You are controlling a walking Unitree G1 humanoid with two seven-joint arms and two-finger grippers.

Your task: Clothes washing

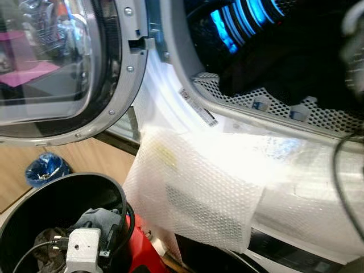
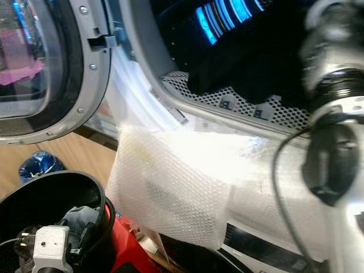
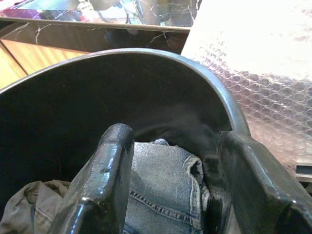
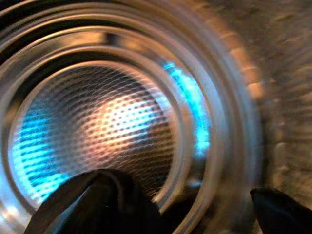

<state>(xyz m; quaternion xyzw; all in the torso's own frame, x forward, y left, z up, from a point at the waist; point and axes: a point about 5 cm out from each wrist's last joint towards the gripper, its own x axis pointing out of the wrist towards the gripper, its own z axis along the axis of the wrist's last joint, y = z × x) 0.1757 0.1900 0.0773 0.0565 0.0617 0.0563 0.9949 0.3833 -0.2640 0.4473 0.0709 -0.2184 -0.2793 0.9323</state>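
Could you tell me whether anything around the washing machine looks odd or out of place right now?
Yes: a sheet of bubble wrap hangs over the washer front below the open door, beside the black laundry bucket. Packaging left on an appliance in use looks odd.

Glare whitens the bubble wrap [image 1: 193, 187]; drum [image 4: 112, 126] view blurred.

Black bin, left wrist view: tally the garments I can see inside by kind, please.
Blue denim garment, between the left gripper's open fingers: 1
Beige garment, low beside it: 1
Total: 2 showing in the black bin; anything buried beneath can't be told.
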